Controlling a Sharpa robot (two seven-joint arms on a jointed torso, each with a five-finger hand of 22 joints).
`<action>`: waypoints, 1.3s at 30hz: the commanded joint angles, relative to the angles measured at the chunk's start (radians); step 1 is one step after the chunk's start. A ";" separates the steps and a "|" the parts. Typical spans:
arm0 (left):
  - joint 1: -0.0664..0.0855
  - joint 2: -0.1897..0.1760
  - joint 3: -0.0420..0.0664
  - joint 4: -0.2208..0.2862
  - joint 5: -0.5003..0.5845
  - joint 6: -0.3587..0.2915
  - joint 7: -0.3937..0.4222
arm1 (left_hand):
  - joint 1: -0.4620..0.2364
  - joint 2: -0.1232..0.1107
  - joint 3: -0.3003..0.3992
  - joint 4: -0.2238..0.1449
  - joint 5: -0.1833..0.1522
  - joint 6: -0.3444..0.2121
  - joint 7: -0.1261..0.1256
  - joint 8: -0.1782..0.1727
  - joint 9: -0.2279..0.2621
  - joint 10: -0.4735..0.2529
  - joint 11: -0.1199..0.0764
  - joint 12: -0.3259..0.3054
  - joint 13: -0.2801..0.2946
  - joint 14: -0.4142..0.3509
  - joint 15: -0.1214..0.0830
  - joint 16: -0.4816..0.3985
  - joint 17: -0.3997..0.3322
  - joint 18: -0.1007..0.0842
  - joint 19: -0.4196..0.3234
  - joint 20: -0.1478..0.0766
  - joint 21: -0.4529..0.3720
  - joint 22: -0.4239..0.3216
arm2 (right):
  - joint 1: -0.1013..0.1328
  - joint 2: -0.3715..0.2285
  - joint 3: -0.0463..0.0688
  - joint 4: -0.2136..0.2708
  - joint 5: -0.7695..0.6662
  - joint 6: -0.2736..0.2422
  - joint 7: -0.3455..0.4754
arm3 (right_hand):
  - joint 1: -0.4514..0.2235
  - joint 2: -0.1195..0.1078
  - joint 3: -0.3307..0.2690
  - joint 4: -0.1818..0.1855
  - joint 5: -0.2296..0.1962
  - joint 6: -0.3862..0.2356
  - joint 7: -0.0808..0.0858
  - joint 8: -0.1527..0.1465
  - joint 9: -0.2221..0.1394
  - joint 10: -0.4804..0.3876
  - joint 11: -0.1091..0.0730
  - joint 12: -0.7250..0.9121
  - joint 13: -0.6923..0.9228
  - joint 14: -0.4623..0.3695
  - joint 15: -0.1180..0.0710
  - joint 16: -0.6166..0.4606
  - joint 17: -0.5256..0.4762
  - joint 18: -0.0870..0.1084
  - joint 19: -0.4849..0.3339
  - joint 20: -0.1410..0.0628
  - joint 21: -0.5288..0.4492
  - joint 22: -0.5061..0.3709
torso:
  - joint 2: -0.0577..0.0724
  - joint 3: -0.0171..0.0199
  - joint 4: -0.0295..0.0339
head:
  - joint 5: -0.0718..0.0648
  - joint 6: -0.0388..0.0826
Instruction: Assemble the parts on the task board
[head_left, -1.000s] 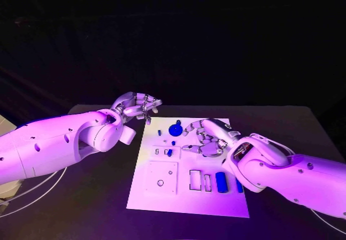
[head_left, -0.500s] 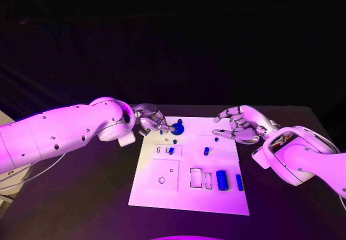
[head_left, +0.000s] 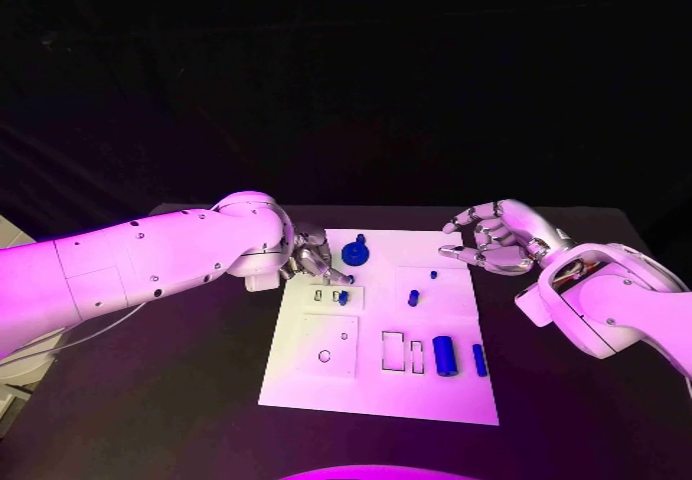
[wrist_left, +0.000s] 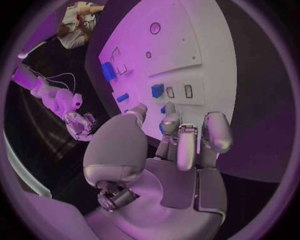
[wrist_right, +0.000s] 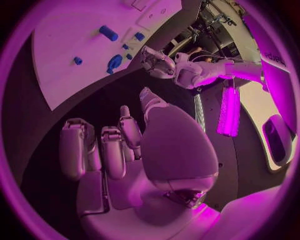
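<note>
I'm seeing a smooth, matt white plastic task board (head_left: 378, 395) lying on a dull, matt black table (head_left: 144, 420). The small blue plastic parts (head_left: 444, 352) look smooth with a slight sheen, and both arms wear glossy white plastic shells (head_left: 130, 265).

Left hand (head_left: 310, 258) crowds task board (head_left: 378, 395) far-left corner; near half seemingly open.

No text, label or number can be read on the task board.
</note>
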 joint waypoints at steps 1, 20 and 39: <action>0.005 0.012 -0.003 -0.007 -0.043 0.055 -0.057 | -0.011 -0.001 -0.007 -0.001 -0.001 -0.006 -0.001 0.006 0.002 -0.008 0.002 -0.001 -0.002 0.063 -0.006 -0.002 0.150 -0.015 -0.003 -0.005 0.006 0.001 | 0.001 0.003 0.000 -0.003 0.012 0.012 0.006 | 0.009 0.001 0.005 -0.002 0.005 -0.004 0.002 0.004 0.001 -0.009 0.001 -0.003 0.007 0.090 0.006 -0.005 0.218 0.018 -0.001 0.009 -0.003 0.155 | 0.001 -0.0013 -0.0012 | 0.000 -0.002; 0.005 0.055 -0.021 -0.014 -0.021 0.090 -0.048 | -0.015 0.002 -0.012 -0.001 -0.001 -0.010 0.000 0.005 0.004 -0.010 0.003 -0.003 -0.004 0.063 -0.005 -0.004 0.148 -0.015 -0.005 -0.004 0.006 0.001 | 0.001 0.022 0.000 -0.027 0.014 0.025 -0.012 | 0.010 0.001 0.006 -0.002 0.005 -0.007 0.002 0.002 0.000 -0.010 0.001 -0.005 0.005 0.089 0.006 -0.007 0.215 0.019 -0.004 0.009 -0.010 0.151 | 0.002 -0.0019 -0.0007 | -0.002 -0.010; 0.004 0.074 -0.026 -0.036 -0.012 0.093 -0.029 | 0.039 0.042 0.009 -0.005 -0.001 -0.021 0.002 0.002 0.019 -0.022 0.005 -0.008 -0.008 0.057 -0.003 -0.011 0.137 -0.012 -0.020 0.000 0.000 -0.014 | 0.001 0.035 0.000 -0.035 0.004 0.043 -0.025 | 0.020 0.004 0.014 -0.005 0.005 -0.008 0.003 0.002 -0.001 -0.012 0.001 -0.008 0.002 0.087 0.006 -0.012 0.205 0.021 -0.009 0.009 -0.022 0.146 | 0.002 -0.0008 -0.0007 | -0.007 -0.016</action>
